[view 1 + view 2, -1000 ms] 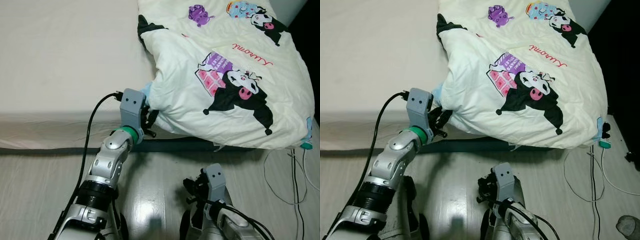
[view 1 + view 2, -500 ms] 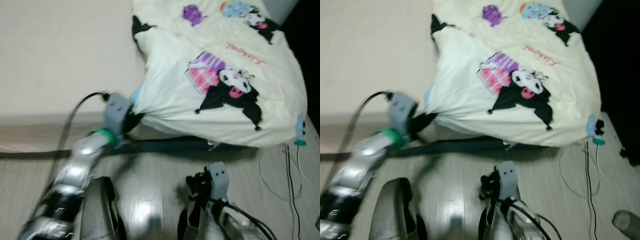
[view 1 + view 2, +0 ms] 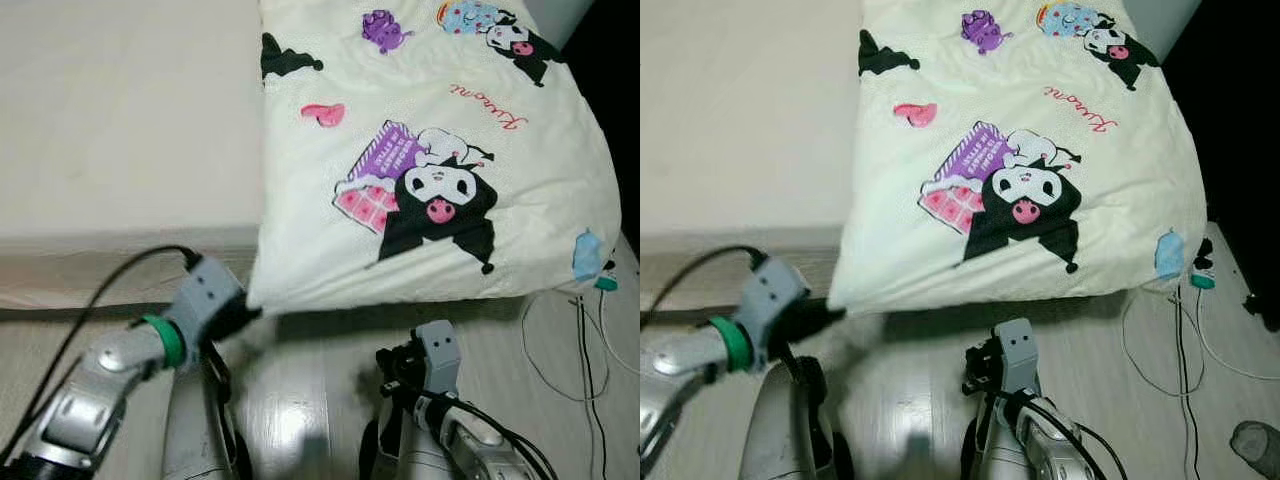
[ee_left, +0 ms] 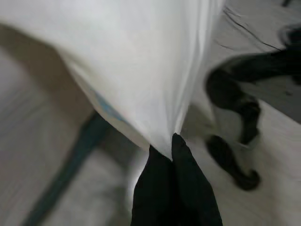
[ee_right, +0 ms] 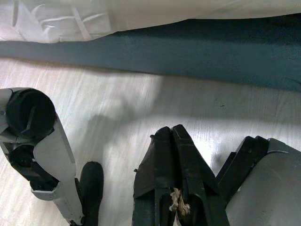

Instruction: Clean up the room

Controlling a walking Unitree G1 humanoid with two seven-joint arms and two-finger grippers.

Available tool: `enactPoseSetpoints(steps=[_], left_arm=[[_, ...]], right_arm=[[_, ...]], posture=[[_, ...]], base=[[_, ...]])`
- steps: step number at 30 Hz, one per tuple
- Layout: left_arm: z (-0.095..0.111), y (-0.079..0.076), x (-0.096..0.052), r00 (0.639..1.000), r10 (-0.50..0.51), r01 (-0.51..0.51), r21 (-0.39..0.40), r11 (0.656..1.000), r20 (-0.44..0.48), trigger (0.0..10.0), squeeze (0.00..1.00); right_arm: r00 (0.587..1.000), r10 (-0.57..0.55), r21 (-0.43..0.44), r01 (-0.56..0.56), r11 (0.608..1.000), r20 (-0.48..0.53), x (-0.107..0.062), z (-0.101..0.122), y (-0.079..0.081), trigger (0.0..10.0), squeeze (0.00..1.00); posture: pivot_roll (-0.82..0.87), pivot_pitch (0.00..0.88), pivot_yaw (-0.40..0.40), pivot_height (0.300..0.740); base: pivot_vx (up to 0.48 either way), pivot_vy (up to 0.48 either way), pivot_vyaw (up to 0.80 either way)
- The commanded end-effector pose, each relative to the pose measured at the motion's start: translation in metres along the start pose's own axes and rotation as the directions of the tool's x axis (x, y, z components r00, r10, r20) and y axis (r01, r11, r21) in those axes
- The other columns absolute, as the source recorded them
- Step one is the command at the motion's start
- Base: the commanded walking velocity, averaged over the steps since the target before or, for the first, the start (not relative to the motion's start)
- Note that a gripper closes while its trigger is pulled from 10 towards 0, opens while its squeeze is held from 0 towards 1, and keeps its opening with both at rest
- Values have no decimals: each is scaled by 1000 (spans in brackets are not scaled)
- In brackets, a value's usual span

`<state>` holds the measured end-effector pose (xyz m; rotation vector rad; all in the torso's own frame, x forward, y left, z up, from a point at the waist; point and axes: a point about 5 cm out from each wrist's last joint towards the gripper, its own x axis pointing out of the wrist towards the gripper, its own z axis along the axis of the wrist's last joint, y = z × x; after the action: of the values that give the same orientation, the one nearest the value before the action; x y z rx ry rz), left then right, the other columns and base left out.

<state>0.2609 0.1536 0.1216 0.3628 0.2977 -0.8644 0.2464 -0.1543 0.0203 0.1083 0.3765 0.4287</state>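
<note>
The left gripper (image 4: 172, 141) has its two black fingers (image 4: 188, 179) pressed together on the lowest corner of the pale cream cartoon-print blanket (image 3: 420, 190), the cloth running straight out from the fingertips in a taut fold. From that pinched corner the blanket rises and spreads away over the near edge and top of the beige mattress (image 3: 120, 130), its printed side up, showing a black-and-white character with a purple and pink block. The corner hangs off the bed edge, above the pale wooden floor (image 3: 300, 400). Behind the fingers the silver left arm (image 3: 110, 380), with its green wrist ring and grey wrist block, stretches low from the robot's left side, slanting up towards the bed.

The right gripper (image 5: 175, 134) hangs low in front of the robot's body with its fingers closed together on nothing, pointing at the floor just short of the dark bed base (image 5: 188, 52). White cables (image 3: 590, 350) lie on the floor beyond the blanket's far corner.
</note>
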Motion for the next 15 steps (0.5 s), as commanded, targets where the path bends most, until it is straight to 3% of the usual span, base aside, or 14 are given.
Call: enactPoseSetpoints(steps=[1, 4, 6, 8, 9, 10, 11, 12, 15], left_arm=[[-25, -30, 29, 991, -102, 94, -88, 992, -91, 0, 0], [-30, -37, 47, 989, -96, 88, -74, 993, -110, 0, 0], [-31, -39, 52, 989, -95, 89, -55, 995, -116, 0, 0], [-39, -31, 67, 984, 47, -37, 66, 997, -169, 0, 0], [-39, -31, 67, 984, 47, -37, 66, 997, -169, 0, 0], [-41, -27, 71, 977, 113, -93, 112, 989, -182, 0, 0], [-44, -15, 74, 949, 248, -207, 206, 956, -196, 0, 0], [-44, -15, 74, 949, 248, -207, 206, 956, -196, 0, 0], [-46, 13, 66, 855, 493, -399, 398, 826, -165, 0, 0]], right_arm=[[997, -11, 20, 13, 1000, -78, -7, -18, -3, 10000, 0], [997, -14, 17, 16, 1000, -77, -7, -17, -4, 10000, 0], [997, -16, 16, 17, 1000, -76, -7, -17, -5, 10000, 0], [997, -19, 14, 20, 1000, -73, -7, -16, -6, 10000, 0], [997, -19, 14, 20, 1000, -73, -7, -16, -6, 10000, 0], [997, -20, 16, 21, 1000, -70, -7, -16, -6, 10000, 0], [997, -20, 18, 21, 1000, -70, -8, -16, -6, 10000, 0], [997, -20, 18, 21, 1000, -70, -8, -16, -6, 10000, 0], [996, -8, 25, 10, 1000, -88, -13, -20, -4, 10000, 0]], posture=[[73, 238, 22, 520], [68, 237, 20, 520], [68, 237, 20, 520], [48, 239, 22, 520], [48, 239, 22, 520], [48, 239, 22, 520], [40, 241, 25, 520], [40, 241, 25, 520], [36, 245, 25, 520]], base=[[0, 0, 0], [0, 0, 0], [0, 0, 0], [0, 0, 0], [0, 0, 0], [0, 0, 0], [0, 0, 0], [0, 0, 0], [0, 0, 0]])
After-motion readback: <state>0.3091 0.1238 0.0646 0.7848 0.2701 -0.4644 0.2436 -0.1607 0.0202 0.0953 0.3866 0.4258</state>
